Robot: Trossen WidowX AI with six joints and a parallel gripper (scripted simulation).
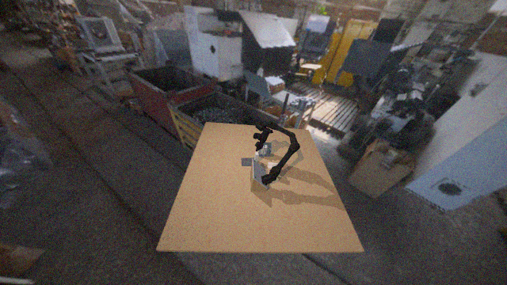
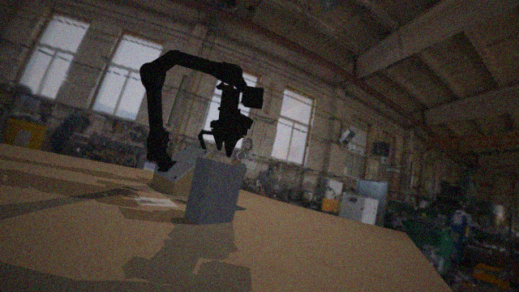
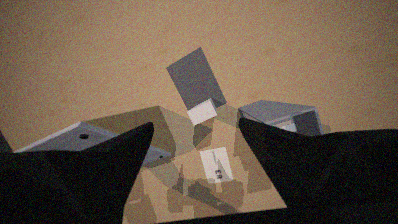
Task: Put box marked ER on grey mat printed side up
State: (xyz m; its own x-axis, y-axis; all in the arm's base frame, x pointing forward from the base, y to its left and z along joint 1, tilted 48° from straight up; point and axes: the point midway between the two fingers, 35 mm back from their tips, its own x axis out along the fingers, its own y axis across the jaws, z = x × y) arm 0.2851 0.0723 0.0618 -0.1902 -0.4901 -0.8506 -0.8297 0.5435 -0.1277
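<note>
Box (image 1: 257,156) (image 3: 202,112) overlapping mat (image 1: 246,161) (image 3: 195,78) shows in wrist, not exterior.

Wrist view: black gripper fingers cover the lower left and lower right, both cut off by the frame edges. Right finger hides the near part of the grey bin (image 3: 277,109), so can't count the boxes inside or read any code on them. Left finger hides part of the tilted grey plate (image 3: 65,140). White box (image 3: 202,112) at the mat (image 3: 196,80) covers part of the mat's near end, no code legible on it. Small marks on the white card (image 3: 210,159) too blurred to read in full

Exterior: bin's (image 2: 215,192) near wall hides its contents; mat not visible there. Table (image 2: 316,243) cut off at left and bottom

Top: bin (image 1: 267,149) contents too small to tell, gripper (image 1: 258,148) fingertips too small to separate
</note>
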